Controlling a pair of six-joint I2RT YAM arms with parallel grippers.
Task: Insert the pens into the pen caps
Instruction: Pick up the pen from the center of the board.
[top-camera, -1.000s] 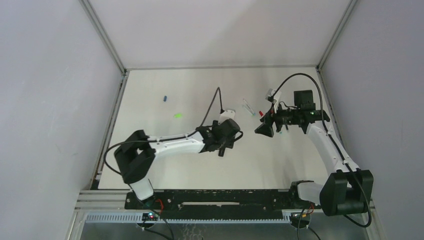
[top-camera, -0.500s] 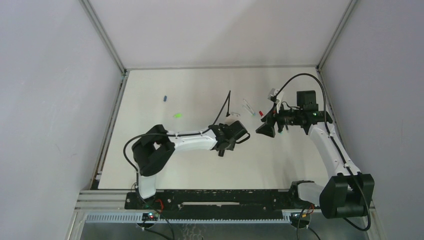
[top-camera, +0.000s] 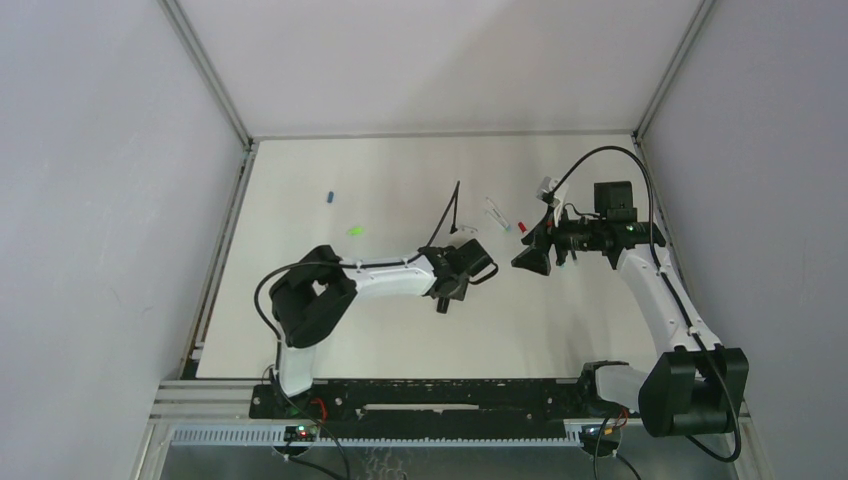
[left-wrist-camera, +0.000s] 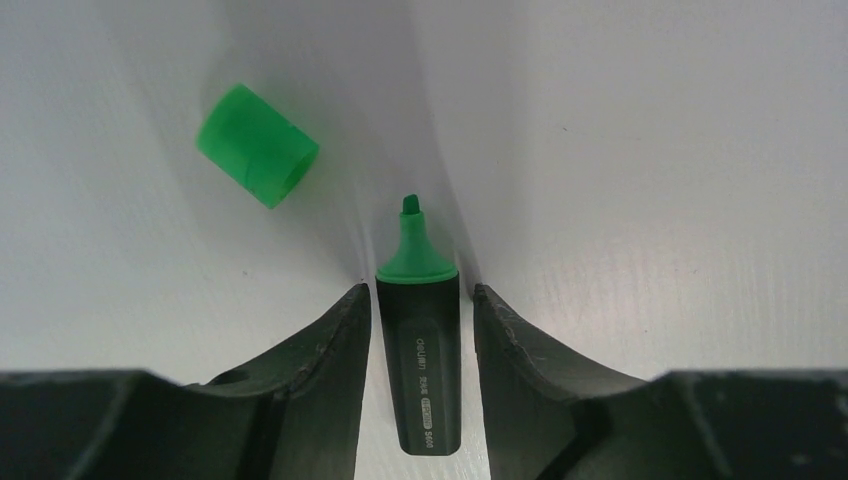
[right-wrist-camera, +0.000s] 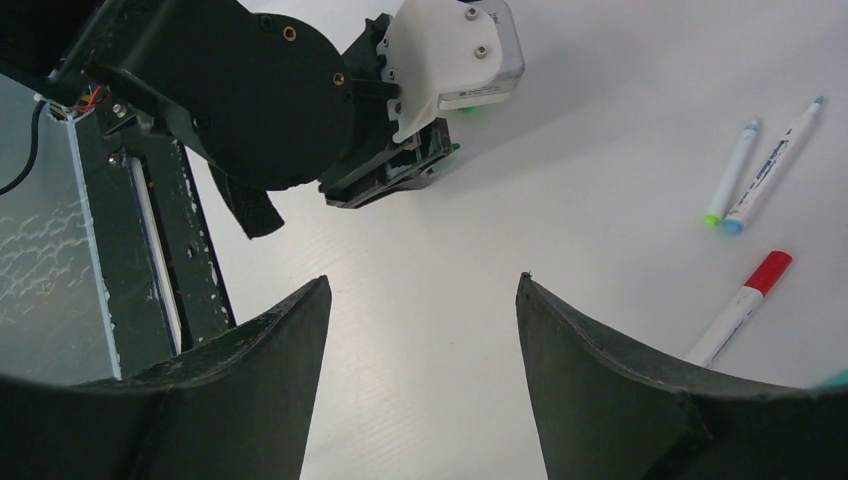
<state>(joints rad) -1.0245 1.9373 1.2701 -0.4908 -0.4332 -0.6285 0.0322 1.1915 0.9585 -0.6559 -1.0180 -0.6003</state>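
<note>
Left gripper (left-wrist-camera: 420, 290) jaws narrow, straddling the black marker (left-wrist-camera: 420, 370) low over the table (top-camera: 560, 330); a sliver of white surface shows along the marker's right side, so no firm clamp. Marker lies flat between the fingers (left-wrist-camera: 310, 380), its green chisel tip pointing away from the wrist. A loose green cap (left-wrist-camera: 258, 145) lies on its side just beyond and left of the tip, apart from it. All of this shows in the left wrist view only; from overhead the left gripper (top-camera: 445, 298) covers the cap and all but the marker's black end. Right gripper (right-wrist-camera: 423, 290) jaws wide, nothing between them, hovering above bare table and facing the left gripper's housing. Right wrist view picks out two white pens (right-wrist-camera: 733, 172) lying side by side, one green-ended, one blue-ended, and a red-ended pen (right-wrist-camera: 738, 305) nearer, apart from the pair. Overhead these are thin slivers beside the right gripper (top-camera: 528, 260). Only the overhead view shows the blue cap (top-camera: 330, 197) and bright green cap (top-camera: 354, 231), well apart to the left.
</note>
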